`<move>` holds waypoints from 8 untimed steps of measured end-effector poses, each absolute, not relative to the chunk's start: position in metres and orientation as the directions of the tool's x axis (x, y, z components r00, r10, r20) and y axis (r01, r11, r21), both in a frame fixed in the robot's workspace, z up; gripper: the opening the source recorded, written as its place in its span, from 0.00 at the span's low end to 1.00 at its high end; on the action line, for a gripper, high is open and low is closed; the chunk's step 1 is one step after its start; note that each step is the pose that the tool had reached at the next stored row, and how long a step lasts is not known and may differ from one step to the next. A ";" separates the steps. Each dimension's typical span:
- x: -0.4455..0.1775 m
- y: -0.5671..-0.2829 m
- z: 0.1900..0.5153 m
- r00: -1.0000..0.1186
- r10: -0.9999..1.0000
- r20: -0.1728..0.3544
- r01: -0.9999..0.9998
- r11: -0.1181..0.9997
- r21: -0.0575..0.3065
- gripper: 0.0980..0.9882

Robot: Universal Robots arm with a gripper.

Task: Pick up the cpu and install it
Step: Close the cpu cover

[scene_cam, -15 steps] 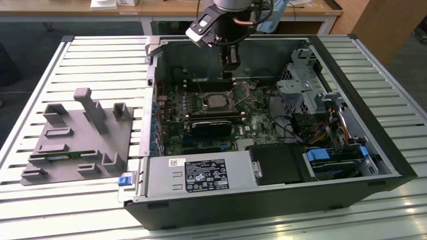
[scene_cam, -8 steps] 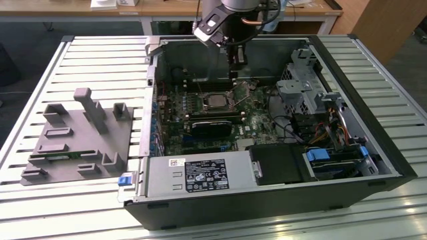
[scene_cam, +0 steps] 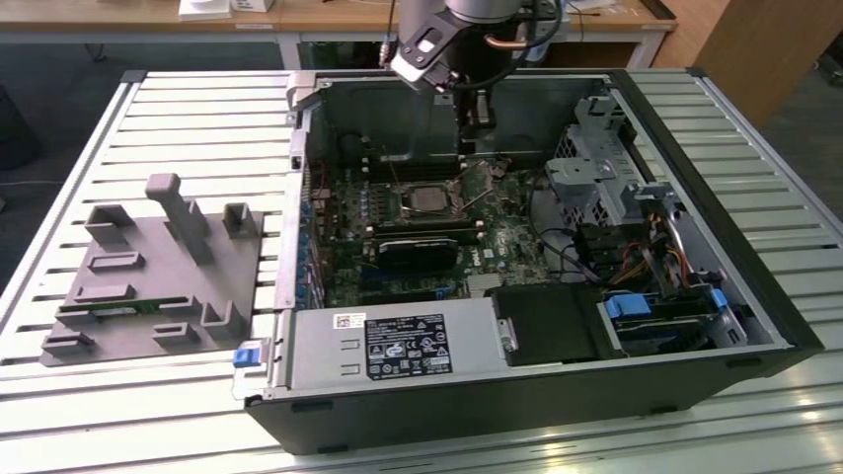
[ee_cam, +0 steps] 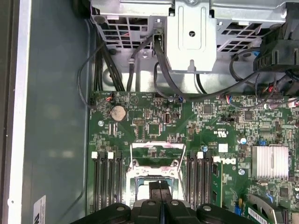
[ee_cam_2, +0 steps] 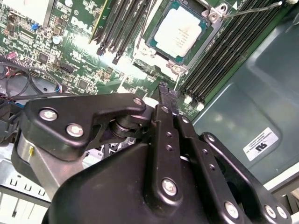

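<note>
Over the motherboard (ee_cam_2: 70, 56), the gripper (ee_cam_2: 164, 89) is held with its fingers pressed together on nothing, apparently because the cpu (ee_cam_2: 174, 33) is already seated flat in its socket. The socket is flanked by memory slots (ee_cam_2: 219, 56); the approach is crowded by the raised load plate (ee_cam: 156, 151) and cables (ee_cam: 163, 79).

Exterior view: even overhead light, bright sheen on slatted table (scene_cam: 197, 109); case (scene_cam: 527, 410) interior darker, soft shadows. Second wrist view: glare washes cpu (ee_cam_2: 180, 31) top pale, w/ hot spot on board (ee_cam_2: 46, 60) nearby. First wrist view: dimmer, flat, with heatsink (ee_cam: 268, 161) fins blown near-white.
</note>
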State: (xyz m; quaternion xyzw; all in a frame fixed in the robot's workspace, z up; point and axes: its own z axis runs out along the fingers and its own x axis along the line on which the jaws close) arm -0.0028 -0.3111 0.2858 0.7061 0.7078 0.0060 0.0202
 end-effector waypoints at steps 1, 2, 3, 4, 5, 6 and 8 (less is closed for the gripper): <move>-0.002 -0.311 0.286 -0.002 1.000 -0.020 0.999 0.003 0.037 0.01; -0.002 -0.311 0.286 -0.002 1.000 -0.020 0.999 0.003 0.037 0.01; -0.002 -0.311 0.286 -0.002 1.000 -0.020 0.999 0.003 0.037 0.01; -0.001 -0.311 0.286 -0.002 1.000 -0.020 0.999 0.003 0.037 0.01; -0.001 -0.311 0.286 -0.002 1.000 -0.020 0.999 0.003 0.037 0.01; 0.000 -0.311 0.286 -0.002 1.000 -0.020 0.999 0.003 0.037 0.01; 0.001 -0.311 0.286 -0.002 1.000 -0.020 0.999 0.003 0.037 0.01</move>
